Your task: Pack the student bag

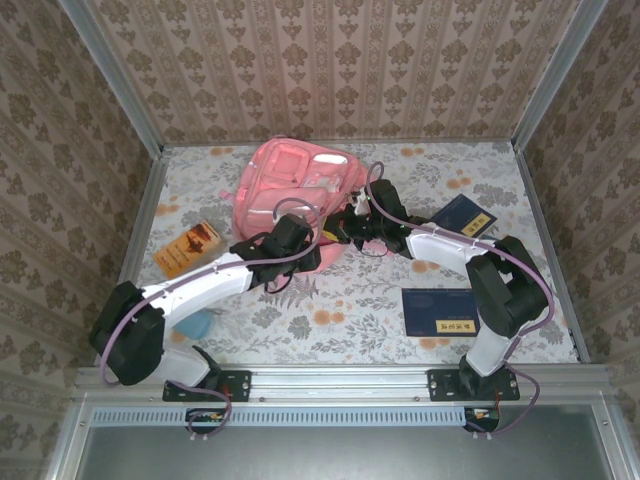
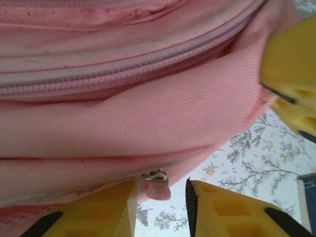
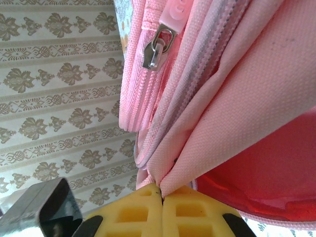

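The student bag (image 1: pixel 292 185), a large pink backpack, lies at the back middle of the table. At its near edge my left gripper (image 1: pixel 303 243) stands open. Its yellow fingers (image 2: pixel 98 212) straddle a small pink zip pull (image 2: pixel 158 186) that hangs from the bag's lower seam (image 2: pixel 123 133), close to the left finger and clear of the right one. My right gripper (image 1: pixel 347 226) is shut on a fold of the bag's pink fabric (image 3: pixel 207 133), pinched between its fingertips (image 3: pixel 162 190). A metal zip slider (image 3: pixel 157 48) shows above that fold.
Two dark-blue booklets lie on the right, one (image 1: pixel 461 216) near the bag and one (image 1: pixel 440 312) nearer the front. An orange packet (image 1: pixel 188 246) lies on the left, and a light-blue item (image 1: pixel 200 323) sits under my left arm. Patterned walls enclose the floral table (image 1: pixel 340 300).
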Robot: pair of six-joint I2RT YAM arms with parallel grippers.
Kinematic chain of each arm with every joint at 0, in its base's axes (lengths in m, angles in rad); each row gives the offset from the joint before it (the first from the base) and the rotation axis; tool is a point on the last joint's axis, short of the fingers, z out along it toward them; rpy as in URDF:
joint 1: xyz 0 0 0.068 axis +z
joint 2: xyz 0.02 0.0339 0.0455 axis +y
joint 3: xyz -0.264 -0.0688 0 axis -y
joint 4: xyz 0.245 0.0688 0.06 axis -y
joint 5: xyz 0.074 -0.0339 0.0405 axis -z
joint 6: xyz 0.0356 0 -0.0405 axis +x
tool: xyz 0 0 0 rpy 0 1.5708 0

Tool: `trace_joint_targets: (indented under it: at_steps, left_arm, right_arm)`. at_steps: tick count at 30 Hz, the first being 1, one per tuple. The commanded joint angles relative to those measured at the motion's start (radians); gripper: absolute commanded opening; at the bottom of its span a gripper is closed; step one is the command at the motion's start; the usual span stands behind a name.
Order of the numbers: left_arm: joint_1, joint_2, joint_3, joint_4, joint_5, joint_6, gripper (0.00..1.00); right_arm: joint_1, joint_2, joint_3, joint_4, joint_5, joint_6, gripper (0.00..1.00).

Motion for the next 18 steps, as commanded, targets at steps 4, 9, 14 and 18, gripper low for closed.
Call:
trace_joint_targets:
  at_steps: [4, 9, 14, 18]
  left_arm:
    - [-0.010, 0.026, -0.043, 0.109, -0.062, -0.066, 0.29]
    - [-0.011, 0.020, -0.075, 0.166, -0.104, -0.065, 0.21]
    - [-0.024, 0.005, -0.089, 0.150, -0.162, -0.053, 0.10]
    - [-0.032, -0.008, -0.100, 0.139, -0.182, -0.045, 0.03]
  right_arm:
    - [0.005, -0.012, 0.049, 0.047, -0.044, 0.013, 0.00]
    - [0.005, -0.008, 0.049, 0.045, -0.044, 0.014, 0.00]
    - [0.006, -0.008, 0.046, 0.027, -0.031, 0.007, 0.00]
    - [0.005, -0.005, 0.046, 0.017, -0.020, 0.003, 0.00]
